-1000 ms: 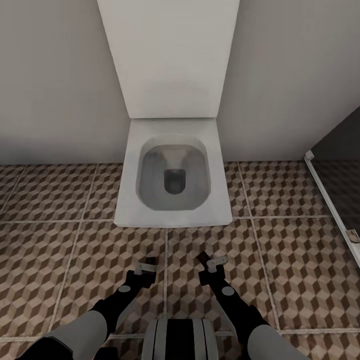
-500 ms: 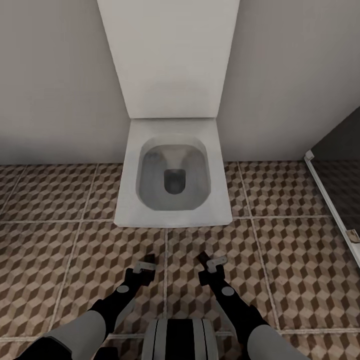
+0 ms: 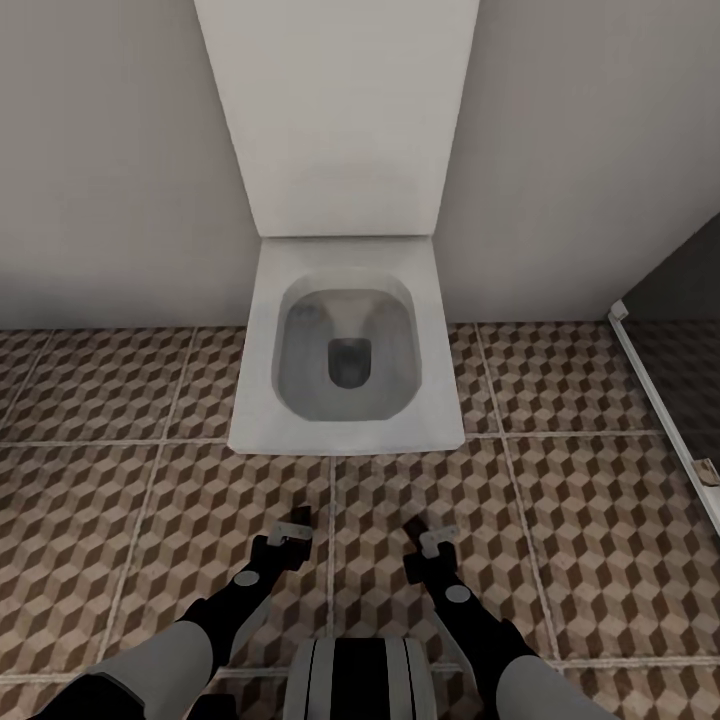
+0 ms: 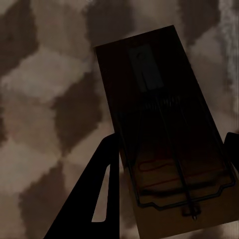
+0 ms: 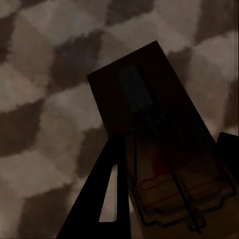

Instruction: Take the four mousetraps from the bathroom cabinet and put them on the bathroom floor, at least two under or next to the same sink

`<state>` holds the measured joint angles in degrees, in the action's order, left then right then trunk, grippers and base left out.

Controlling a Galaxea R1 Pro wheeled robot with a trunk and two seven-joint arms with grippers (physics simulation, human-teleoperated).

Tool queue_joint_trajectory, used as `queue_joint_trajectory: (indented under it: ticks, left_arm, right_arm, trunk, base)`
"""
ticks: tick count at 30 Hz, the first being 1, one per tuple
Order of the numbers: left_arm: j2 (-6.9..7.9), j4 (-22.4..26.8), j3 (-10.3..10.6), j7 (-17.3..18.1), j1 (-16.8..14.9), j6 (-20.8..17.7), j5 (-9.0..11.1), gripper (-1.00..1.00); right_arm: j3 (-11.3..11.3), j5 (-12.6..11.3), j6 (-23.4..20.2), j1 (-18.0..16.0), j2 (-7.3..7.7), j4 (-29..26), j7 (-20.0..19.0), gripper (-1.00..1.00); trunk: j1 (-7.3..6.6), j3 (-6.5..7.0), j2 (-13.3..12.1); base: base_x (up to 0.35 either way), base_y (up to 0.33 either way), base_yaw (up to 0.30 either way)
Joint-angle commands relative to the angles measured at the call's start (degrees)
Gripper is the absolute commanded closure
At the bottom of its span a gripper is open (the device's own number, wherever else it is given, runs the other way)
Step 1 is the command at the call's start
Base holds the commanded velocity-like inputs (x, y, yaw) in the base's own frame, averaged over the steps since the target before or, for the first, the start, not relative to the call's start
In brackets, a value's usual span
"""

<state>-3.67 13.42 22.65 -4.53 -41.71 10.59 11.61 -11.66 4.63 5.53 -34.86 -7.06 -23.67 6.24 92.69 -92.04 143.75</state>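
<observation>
**Both tools carrying mousetraps before the toilet**

Left tool [image 3: 293, 527] pinches a mousetrap [image 4: 164, 129]: in the left wrist view the flat wooden board with its dark wire bar sits between the dark fingers [image 4: 94, 199], above the cube-patterned bathroom floor [image 3: 120, 500]. Right tool [image 3: 428, 534] likewise pinches a second mousetrap [image 5: 159, 149], seen in the right wrist view as a shadowed board with wire spring and red marking, clamped between its fingers [image 5: 99, 199]. Both tools hang low over the floor tiles, just in front of the white toilet [image 3: 345, 345]. Behind the toilet stands a pale wall [image 3: 110, 170]. To the toilet's right runs a white strip [image 3: 660, 400] edging a darker area.
</observation>
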Motion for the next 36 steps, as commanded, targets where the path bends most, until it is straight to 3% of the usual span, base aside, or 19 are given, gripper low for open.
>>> queue_joint_trajectory:
  ticks: [1, 18, 36]
  left_arm:
    - [0.00, -0.1, 0.5, -0.4, 0.0, 0.2, 0.4, 1.00]
    - [-0.15, -0.1, 0.9, -0.4, 0.0, 0.2, 0.5, 1.00]
    - [-0.12, -0.2, 0.9, -0.4, 0.0, 0.1, 0.5, 1.00]
  right_arm:
    - [-0.3, 0.5, 0.0, 0.0, 0.02, 0.1, 0.6, 1.00]
    - [-0.3, 0.5, -0.1, -0.1, 0.11, 0.1, 1.2, 1.00]
    - [-0.3, 0.5, 0.0, -0.1, 0.03, 0.1, 1.1, 1.00]
  trunk:
    - [-0.01, -0.03, 0.0]
    - [-0.01, -0.03, 0.0]
    - [-0.01, -0.03, 0.0]
  base:
    - [0.000, 0.000, 0.000]
    - [0.001, 0.000, 0.000]
    - [0.097, 0.000, 0.000]
